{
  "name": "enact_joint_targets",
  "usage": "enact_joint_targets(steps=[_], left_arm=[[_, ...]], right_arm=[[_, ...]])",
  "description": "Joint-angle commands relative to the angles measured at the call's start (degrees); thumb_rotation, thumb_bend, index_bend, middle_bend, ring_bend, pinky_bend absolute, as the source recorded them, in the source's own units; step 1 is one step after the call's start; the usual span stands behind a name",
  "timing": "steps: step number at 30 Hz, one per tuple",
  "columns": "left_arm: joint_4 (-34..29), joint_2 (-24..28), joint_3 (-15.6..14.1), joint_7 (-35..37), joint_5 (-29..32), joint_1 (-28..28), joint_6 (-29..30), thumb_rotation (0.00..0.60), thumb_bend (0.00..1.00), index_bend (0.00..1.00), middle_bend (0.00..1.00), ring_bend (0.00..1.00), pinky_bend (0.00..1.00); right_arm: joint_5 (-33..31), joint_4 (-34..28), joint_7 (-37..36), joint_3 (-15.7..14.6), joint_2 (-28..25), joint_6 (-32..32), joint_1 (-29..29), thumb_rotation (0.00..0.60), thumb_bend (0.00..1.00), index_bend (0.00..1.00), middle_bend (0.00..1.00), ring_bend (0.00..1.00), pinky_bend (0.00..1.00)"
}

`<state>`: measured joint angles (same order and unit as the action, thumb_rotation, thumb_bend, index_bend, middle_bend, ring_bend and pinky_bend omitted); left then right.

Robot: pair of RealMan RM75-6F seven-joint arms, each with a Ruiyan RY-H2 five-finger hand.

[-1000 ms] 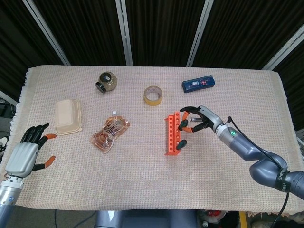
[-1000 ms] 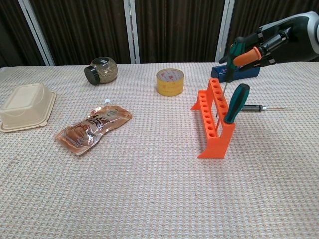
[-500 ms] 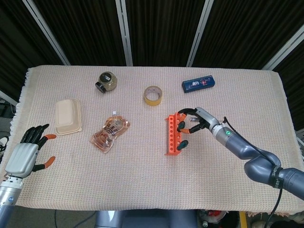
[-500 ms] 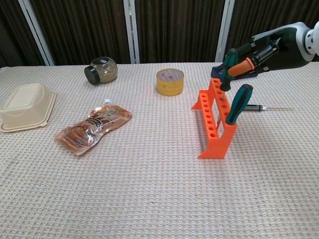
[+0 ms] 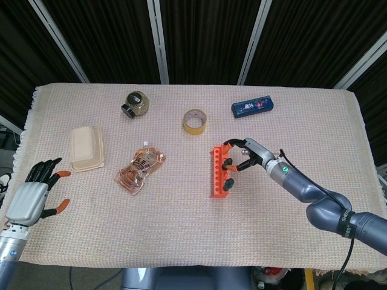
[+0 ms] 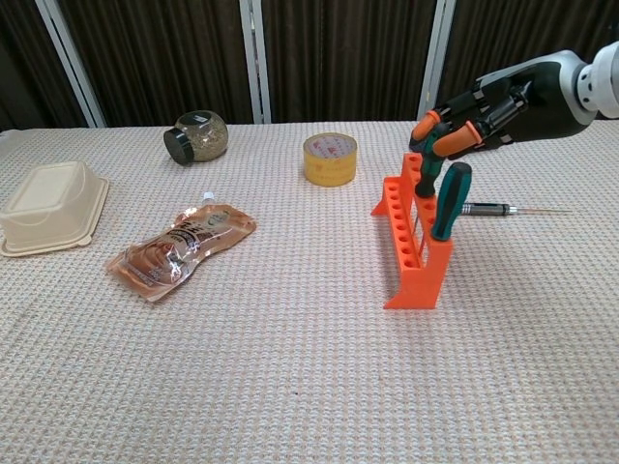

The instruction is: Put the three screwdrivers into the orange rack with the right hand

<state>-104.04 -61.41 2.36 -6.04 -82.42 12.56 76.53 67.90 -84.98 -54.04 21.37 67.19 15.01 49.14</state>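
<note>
Nearest along the orange plastic rack (image 6: 414, 253), at its front end, one screwdriver with a dark green handle (image 6: 448, 198) stands seated in a slot, upright with a slight lean. Just behind it the second green-handled screwdriver (image 6: 426, 166) is entering a slot further back, its shaft partly down in the rack and its handle top pinched between the orange-tipped fingertips (image 6: 462, 136) of the right hand (image 6: 481, 111); the remaining fingers are spread above it. Whether this shaft has bottomed in its slot cannot be told from either view.

Risk, as judged: if the hand lets go before the shaft is fully down, the tool may tip against its neighbour or fall out. A sideways pull on withdrawal could drag the light rack across the woven cloth surface (image 6: 290, 367) or topple it, spilling both tools. The spread fingers sit close to the front handle and could knock it.

The third screwdriver, slim with a dark handle and long steel shaft (image 6: 503, 208), lies flat on the surface just to the right of the rack, not yet placed.

Well away from the rack, at the surface's near left edge in the head view, the left hand (image 5: 31, 196) rests with fingers apart, holding nothing.
</note>
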Motion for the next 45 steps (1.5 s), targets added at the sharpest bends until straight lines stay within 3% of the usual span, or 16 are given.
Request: enact_joint_targets(steps=[1,9,17,22,28,40,45], left_arm=[[0.1,-0.1,0.0,0.1,-0.1,0.0,-0.1,0.6,0.28,0.26,0.02,0.0,0.0],[0.5,0.0,0.0,0.8,-0.3,-0.2,0.3,0.6,0.28,0.26,0.02,0.0,0.0],[0.8,0.0,-0.1,1.5,-1.0,-0.3,0.7,0.6,0.28,0.26,0.02,0.0,0.0],[0.8,0.0,-0.1,1.8,-1.3,-0.4,1.0,0.6,0.28,0.26,0.02,0.0,0.0],[0.8,0.0,-0.3,1.9,-1.5,-0.6,1.1,0.6,0.28,0.26,0.02,0.0,0.0],[0.7,0.0,-0.4,1.5,-1.5,-0.6,1.1,0.6,0.28,0.26,0.02,0.0,0.0],[0.9,0.0,-0.5,1.6,-1.3,-0.8,0.9,0.6,0.28,0.26,0.02,0.0,0.0]], right_arm=[[-0.3,-0.7,0.8,0.3,-0.2,0.1,0.0,0.6,0.22,0.38,0.13,0.0,0.0],[-1.7,-2.5,2.8,1.4,-1.2,0.6,-0.6,0.6,0.22,0.32,0.12,0.0,0.0],[-2.3,-7.7,0.9,6.7,-6.7,7.0,-5.3,0.6,0.22,0.29,0.12,0.0,0.0],[-2.2,-6.7,0.2,7.8,-8.4,8.6,-6.9,0.6,0.22,0.29,0.12,0.0,0.0],[-3.9,-1.7,8.0,4.5,-8.3,9.1,-5.1,0.6,0.23,0.32,0.12,0.0,0.0],[-12.1,8.3,39.3,-8.3,0.1,15.6,2.0,0.6,0.24,0.33,0.11,0.0,0.0],[-18.5,8.4,51.1,-11.2,4.2,20.4,4.2,0.6,0.24,0.34,0.11,0.0,0.0]])
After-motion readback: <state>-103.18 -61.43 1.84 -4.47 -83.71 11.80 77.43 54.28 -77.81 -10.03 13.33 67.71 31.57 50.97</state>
